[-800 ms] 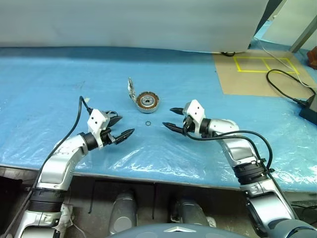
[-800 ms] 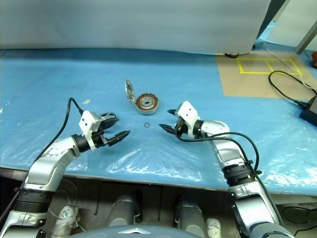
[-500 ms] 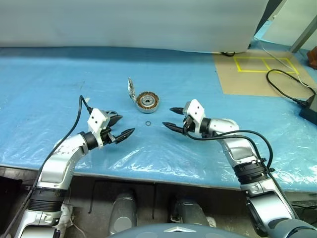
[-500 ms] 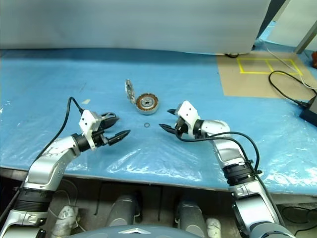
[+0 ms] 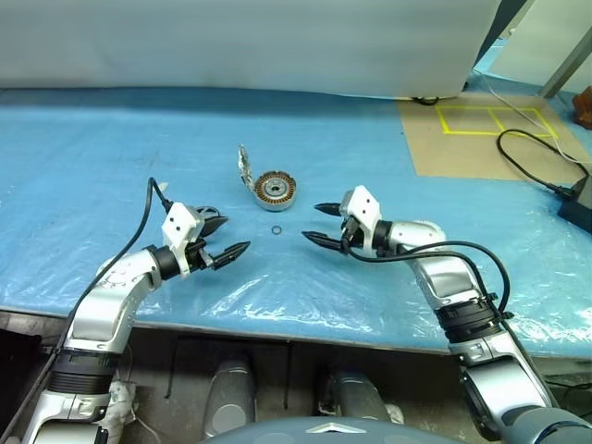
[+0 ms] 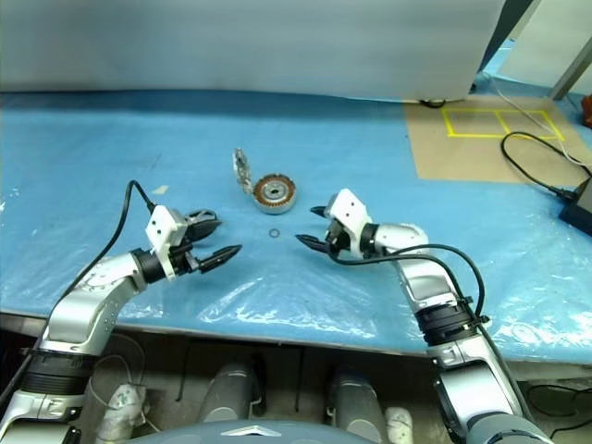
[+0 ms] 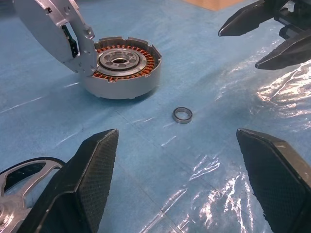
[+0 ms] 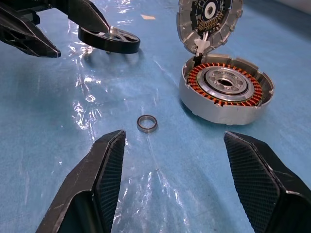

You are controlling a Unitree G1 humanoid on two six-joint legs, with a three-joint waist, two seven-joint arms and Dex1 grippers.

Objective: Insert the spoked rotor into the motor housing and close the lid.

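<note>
Hovering over blue sheet, left gripper (image 5: 227, 237) and right gripper (image 5: 317, 225) both released, empty. Motor housing (image 8: 226, 88) sits between, lid (image 8: 210, 19) propped upright against it. Spoked rotor (image 8: 109, 40) lies flat by left gripper; small ring (image 8: 146, 123) near housing.

The motor housing (image 8: 226, 94) lies flat on the blue-covered bench (image 5: 92, 157), a shallow silver ring with copper-brown windings around a dark-holed centre, open to the top, out ahead of both pairs of jaws and between them. The lid (image 8: 210, 18), a round silver disc, stands tilted up at the housing's left edge, touching it. The spoked rotor (image 8: 109, 40), black-rimmed with silvery spokes, lies flat just beside the left jaws.
</note>
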